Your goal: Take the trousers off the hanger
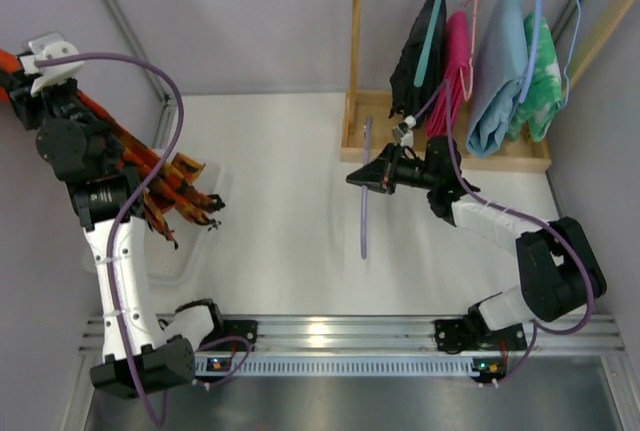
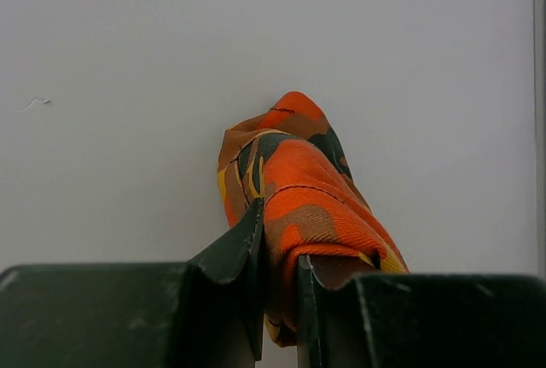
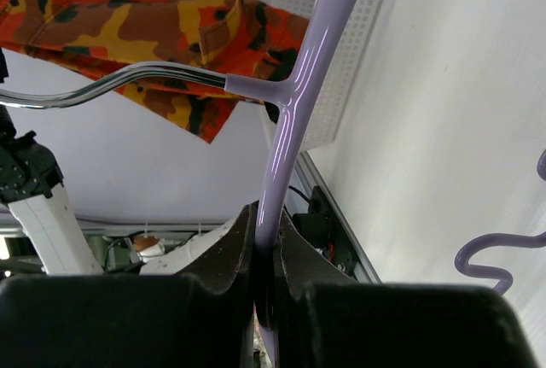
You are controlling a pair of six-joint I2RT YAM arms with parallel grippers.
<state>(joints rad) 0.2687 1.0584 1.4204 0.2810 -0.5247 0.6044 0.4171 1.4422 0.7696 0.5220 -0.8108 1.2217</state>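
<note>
The orange trousers [image 1: 150, 176] with dark and yellow blotches hang from my left gripper [image 1: 14, 79] at the far left and drape down towards the table. Up close, a fold of the trousers [image 2: 299, 172] is pinched where my left gripper [image 2: 277, 231] is shut on it. My right gripper [image 1: 362, 179] sits mid-table, shut on the lilac hanger [image 1: 364, 213], which is bare and well apart from the trousers. In the right wrist view the hanger [image 3: 290, 112] runs up from my gripper [image 3: 266, 223] to its metal hook [image 3: 111, 86], with the trousers [image 3: 111, 18] beyond.
A wooden rack [image 1: 356, 51] stands at the back right with black [image 1: 415, 56], pink [image 1: 455, 66], blue [image 1: 498, 76] and green [image 1: 540, 76] garments on hangers. A white perforated bin [image 3: 341, 43] sits near the left arm, below the trousers.
</note>
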